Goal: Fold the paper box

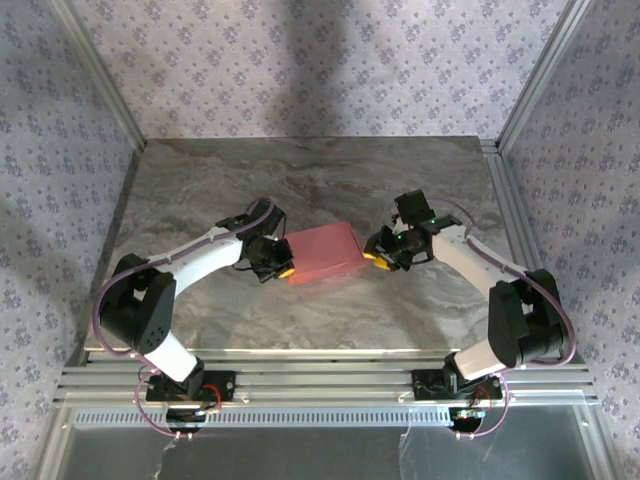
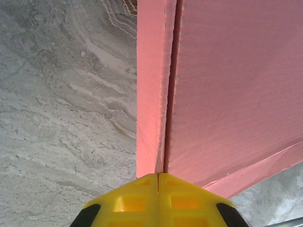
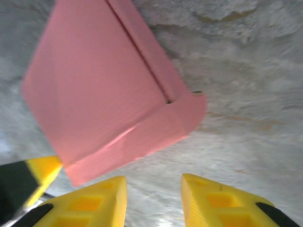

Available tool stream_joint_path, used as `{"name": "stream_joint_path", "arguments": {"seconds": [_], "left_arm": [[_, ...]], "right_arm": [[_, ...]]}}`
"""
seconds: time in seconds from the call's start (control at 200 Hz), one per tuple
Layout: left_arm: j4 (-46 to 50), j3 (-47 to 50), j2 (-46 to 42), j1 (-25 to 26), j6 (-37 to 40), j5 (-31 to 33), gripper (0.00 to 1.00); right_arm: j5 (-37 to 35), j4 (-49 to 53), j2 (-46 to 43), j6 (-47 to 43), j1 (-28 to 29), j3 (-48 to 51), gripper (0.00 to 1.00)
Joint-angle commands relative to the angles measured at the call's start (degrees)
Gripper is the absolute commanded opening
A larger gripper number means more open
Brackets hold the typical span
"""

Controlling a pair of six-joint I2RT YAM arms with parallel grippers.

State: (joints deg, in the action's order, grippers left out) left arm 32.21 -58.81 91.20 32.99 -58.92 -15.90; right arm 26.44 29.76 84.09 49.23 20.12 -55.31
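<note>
**Position of the work.** The box lies mid-table, between the two grippers, assembled into a slim pink rectangular body. Its long axis runs left to right.

**Left gripper.** The left gripper sits at the box's left near corner. In the left wrist view its fingers are pressed together with no gap, and the tips meet the box where a crease between two panels runs into them. Whether a thin edge is pinched there cannot be told. Judged purpose: to brace the left end so that the box does not slide when worked from the other side.

**Right gripper.** The right gripper stands just beside the box's right end. In the right wrist view the right gripper has its jaws partly apart with only table between them, so it holds nothing. The box lies just ahead of the tips.

**Remaining work.** A flap at this end curls outward, not tucked flat. The partial opening probably suits approaching this flap. Closing the end appears to be the step in hand.

**Caution.** Thin card may buckle if pushed off the crease.
</note>
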Motion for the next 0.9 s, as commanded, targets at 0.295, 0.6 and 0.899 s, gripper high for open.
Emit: {"name": "stream_joint_path", "arguments": {"seconds": [0.295, 0.6, 0.899], "left_arm": [[-3.23, 2.14, 0.86, -0.25, -4.88, -3.7, 0.0], [0.6, 1.38, -1.61, 0.03, 0.72, 0.85, 0.27], [3.77, -0.01, -4.98, 2.83, 3.02, 0.42, 0.34]], "right_arm": [[-0.47, -11.25, 0.01, 25.57, 2.7, 5.19, 0.35], [-11.05, 8.36, 5.92, -7.03, -0.66, -5.19, 0.32], [-6.26, 10.7, 10.92, -28.32, -1.88, -9.73, 0.35]]}}
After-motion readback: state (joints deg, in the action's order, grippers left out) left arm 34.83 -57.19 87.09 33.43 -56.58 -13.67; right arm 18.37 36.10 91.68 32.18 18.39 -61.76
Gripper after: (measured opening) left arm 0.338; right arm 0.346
